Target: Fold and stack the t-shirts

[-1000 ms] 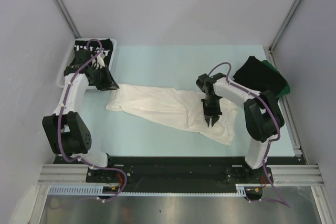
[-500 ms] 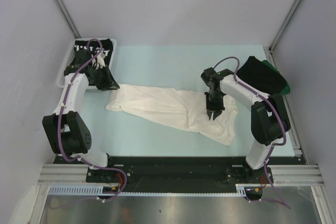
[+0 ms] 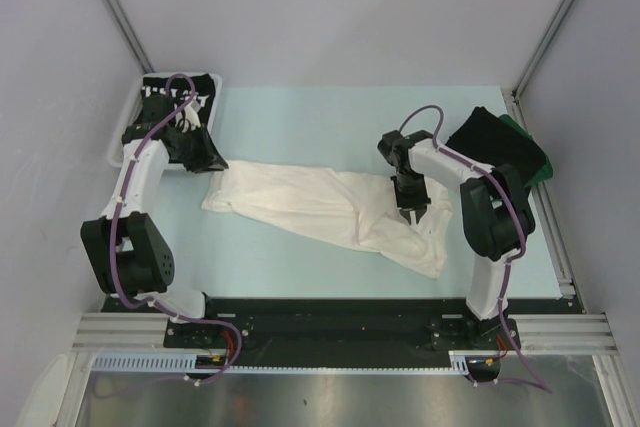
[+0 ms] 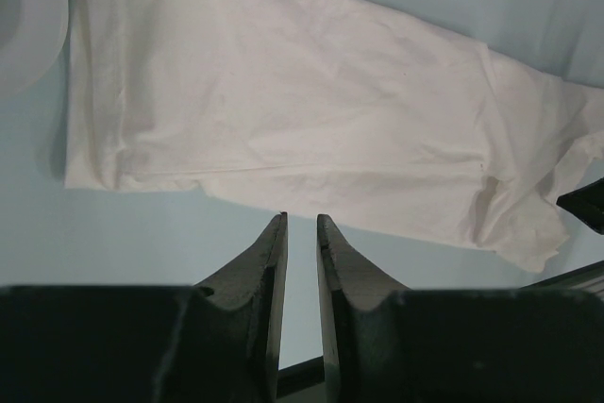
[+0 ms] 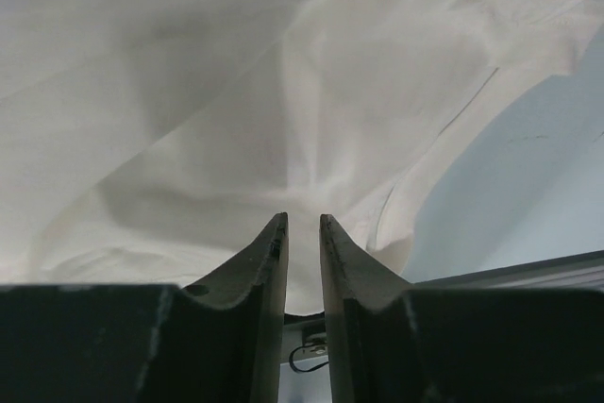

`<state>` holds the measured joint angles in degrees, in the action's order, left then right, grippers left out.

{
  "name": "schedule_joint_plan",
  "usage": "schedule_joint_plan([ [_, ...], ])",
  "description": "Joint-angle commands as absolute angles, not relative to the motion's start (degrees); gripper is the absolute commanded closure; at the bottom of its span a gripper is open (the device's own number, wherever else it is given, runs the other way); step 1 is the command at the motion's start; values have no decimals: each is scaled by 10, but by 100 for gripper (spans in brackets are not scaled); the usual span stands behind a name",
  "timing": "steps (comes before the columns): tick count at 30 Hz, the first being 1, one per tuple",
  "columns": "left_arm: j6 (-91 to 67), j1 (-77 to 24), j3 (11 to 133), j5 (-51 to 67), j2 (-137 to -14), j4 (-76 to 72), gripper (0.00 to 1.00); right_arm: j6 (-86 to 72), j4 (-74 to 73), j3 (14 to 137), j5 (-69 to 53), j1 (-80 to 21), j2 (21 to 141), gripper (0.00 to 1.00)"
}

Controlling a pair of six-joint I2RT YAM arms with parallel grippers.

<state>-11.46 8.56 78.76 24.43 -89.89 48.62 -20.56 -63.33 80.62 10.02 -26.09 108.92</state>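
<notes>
**While my right gripper (image 5: 302, 217) hangs over one end of the white t-shirt (image 3: 300, 197), my left gripper (image 4: 300, 219) waits off the other**

Since both pairs of fingers stand narrow, with a slim gap and nothing showing in it, I grip no cloth that I can see. My right tips point down at the shirt. A ridge of cloth runs up to them, but I cannot tell whether they touch it. My left tips hang clear, with bare table (image 4: 142, 224) beneath them. The shirt's edge lies just beyond, toward the top of the wrist view.

I judge the next move turns on one thing. The shirt lies unfolded, with its long axis running from left of centre down to the lower right of the top view, and I have one hand near each end. The right is the nearer, directly above the rumpled lower-right end. The left sits beside the left end, by the lower right corner of the white basket (image 3: 118, 139).

Further out, my right arm is folded tight, with its elbow toward the right edge, its forearm reaching in leftward and its wrist bent down. My left arm climbs the left side of the frame and bends over the basket corner. A black lettered t-shirt (image 3: 175, 97) lies in the basket. The folded dark t-shirts (image 3: 495, 142) sit at the right of the table, well apart from the white one's left end and near my right arm.
</notes>
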Motion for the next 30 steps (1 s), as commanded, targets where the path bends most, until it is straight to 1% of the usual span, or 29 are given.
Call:
schedule_joint_plan([
  [1,-104,90,799,255,-887,479,77,-195,-644,826,133,-272,1090,77],
  [3,-104,90,798,255,-888,480,77,-198,-653,825,113,-276,1086,80],
  [12,-104,90,799,258,-886,480,77,-228,-681,798,74,-311,1057,80],
  [20,-104,90,795,259,-881,479,77,-254,-672,744,43,-341,1033,80],
  [26,-105,91,793,262,-882,477,77,-265,-647,704,39,-358,1040,81],
  [30,-105,90,795,262,-882,476,76,-267,-641,704,32,-360,1041,81],
])
